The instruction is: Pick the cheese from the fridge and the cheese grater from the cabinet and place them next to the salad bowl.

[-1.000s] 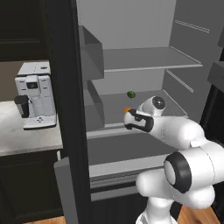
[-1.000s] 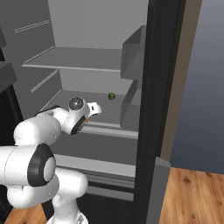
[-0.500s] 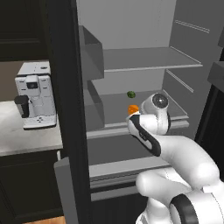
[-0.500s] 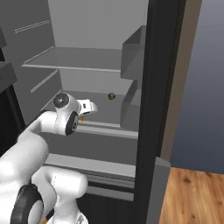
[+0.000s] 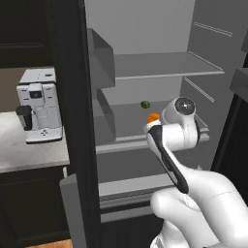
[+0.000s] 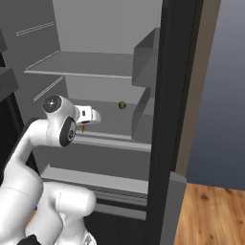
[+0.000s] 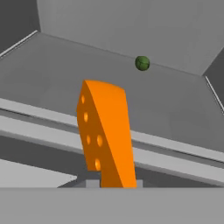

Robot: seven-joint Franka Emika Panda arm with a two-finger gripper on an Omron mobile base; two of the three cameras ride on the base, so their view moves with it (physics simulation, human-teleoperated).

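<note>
The cheese [image 5: 153,117] [image 6: 83,127] is an orange wedge with holes. It is clamped upright in my gripper [image 5: 152,123] [image 7: 113,181], just above the front lip of the fridge's middle shelf [image 7: 52,78]. In the hand view the cheese [image 7: 107,135] rises from between the jaws, whose tips show as small grey blocks on either side of it. The fridge [image 5: 160,65] [image 6: 81,64] stands open, grey inside. Cheese grater, cabinet and salad bowl are out of view.
A small round dark-green item [image 5: 145,104] [image 6: 122,105] [image 7: 142,63] lies at the back of the same shelf. Dark fridge doors with grey bins [image 5: 101,53] [image 6: 143,57] flank the opening. A coffee machine [image 5: 38,111] stands on the left counter. Wooden floor [image 6: 210,215] lies to the right.
The hand has drawn back a little toward the shelf's front edge with the cheese in it, and the forearm has swung round. The green item has stayed put.
</note>
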